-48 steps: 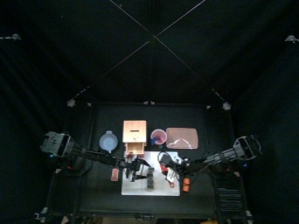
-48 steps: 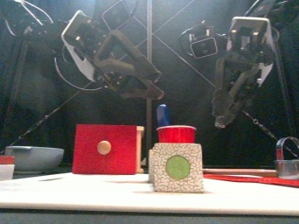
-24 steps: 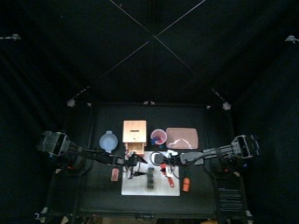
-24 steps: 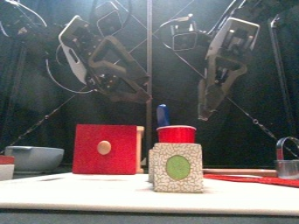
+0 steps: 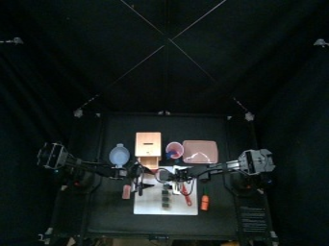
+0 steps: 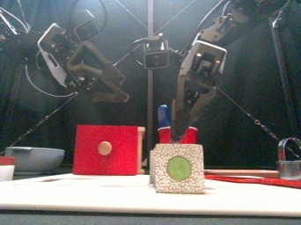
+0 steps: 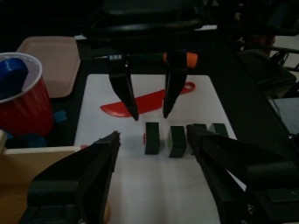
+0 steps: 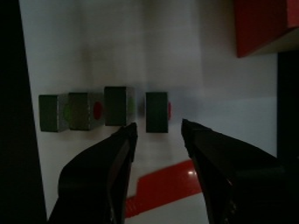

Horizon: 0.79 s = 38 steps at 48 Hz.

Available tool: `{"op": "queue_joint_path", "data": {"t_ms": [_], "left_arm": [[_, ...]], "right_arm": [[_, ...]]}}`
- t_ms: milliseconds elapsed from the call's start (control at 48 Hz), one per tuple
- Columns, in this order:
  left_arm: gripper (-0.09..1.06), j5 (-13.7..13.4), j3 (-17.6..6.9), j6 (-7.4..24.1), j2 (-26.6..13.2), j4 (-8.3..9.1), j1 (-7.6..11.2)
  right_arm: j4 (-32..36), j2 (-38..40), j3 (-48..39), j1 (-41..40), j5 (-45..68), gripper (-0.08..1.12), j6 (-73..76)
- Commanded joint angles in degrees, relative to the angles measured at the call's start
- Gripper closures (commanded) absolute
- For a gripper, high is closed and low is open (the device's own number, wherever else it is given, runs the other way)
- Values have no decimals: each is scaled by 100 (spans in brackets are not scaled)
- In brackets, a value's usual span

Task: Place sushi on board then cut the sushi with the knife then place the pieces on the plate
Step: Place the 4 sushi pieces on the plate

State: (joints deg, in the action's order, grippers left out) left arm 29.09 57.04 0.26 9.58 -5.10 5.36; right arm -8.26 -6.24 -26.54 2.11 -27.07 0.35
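Hovering my right gripper (image 8: 158,125) over the sushi pieces (image 8: 117,103) on the white board (image 8: 140,44), jaws apart; left gripper (image 7: 155,140) gaping too.

left pincer (image 5: 153,179) and right pincer (image 5: 179,177) above white board (image 5: 157,204) | pink tray (image 5: 202,151), wooden box (image 5: 148,144) behind

The black table (image 5: 113,127) carries a white cutting board (image 5: 180,208) near its front edge. Behind the board stand, left to right, a blue-grey bowl (image 5: 119,154), a wooden box (image 5: 148,144), a red cup (image 5: 174,149) and a pink tray (image 5: 202,150). A small orange toy (image 5: 206,202) lies just right of the board, and a small red toy (image 5: 126,192) just left.
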Motion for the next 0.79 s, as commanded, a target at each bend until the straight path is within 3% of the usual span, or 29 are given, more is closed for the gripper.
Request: {"op": "queue_joint_path", "data": {"t_ms": [21,271,562,792], "left_arm": [[2,62,26,0,114,-53,-26],[3,62,176,-9,123,-343,-18],[7,62,246,-9,123,-404,0],[9,62,316,-9,123,-554,9]], "right_arm": [[-26,-9,167,-26,70,23,-9],[-18,-176,246,-26,88,23,0],[-44,-396,272,-53,88,25,0],[-44,-439,281,-53,88,41,44]]}}
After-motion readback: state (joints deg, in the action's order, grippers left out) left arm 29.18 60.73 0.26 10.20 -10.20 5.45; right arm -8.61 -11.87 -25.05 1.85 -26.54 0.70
